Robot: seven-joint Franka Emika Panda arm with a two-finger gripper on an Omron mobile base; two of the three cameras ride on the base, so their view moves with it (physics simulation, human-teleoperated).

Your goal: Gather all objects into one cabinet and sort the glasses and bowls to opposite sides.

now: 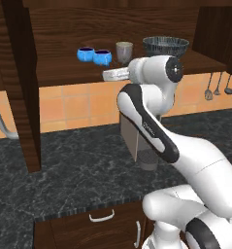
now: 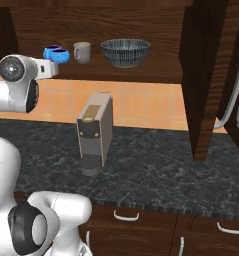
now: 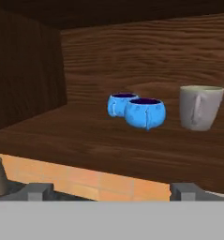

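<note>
Facing the blue cups [image 3: 137, 110] and mug [image 3: 201, 108], the claw [image 3: 111, 191] gapes empty; base views add the striped bowl [image 2: 125, 52].

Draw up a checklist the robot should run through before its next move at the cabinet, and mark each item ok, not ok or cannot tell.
1. Gripper open and holding nothing: ok.
2. All four objects on the shelf: ok.
3. Two blue cups together: ok.
4. Mug upright: ok.
5. Glasses and bowls on opposite sides: ok; the blue cups and mug stand on the left, the large bowl on the right.
6. Cabinet doors open, way in free: ok.
</note>
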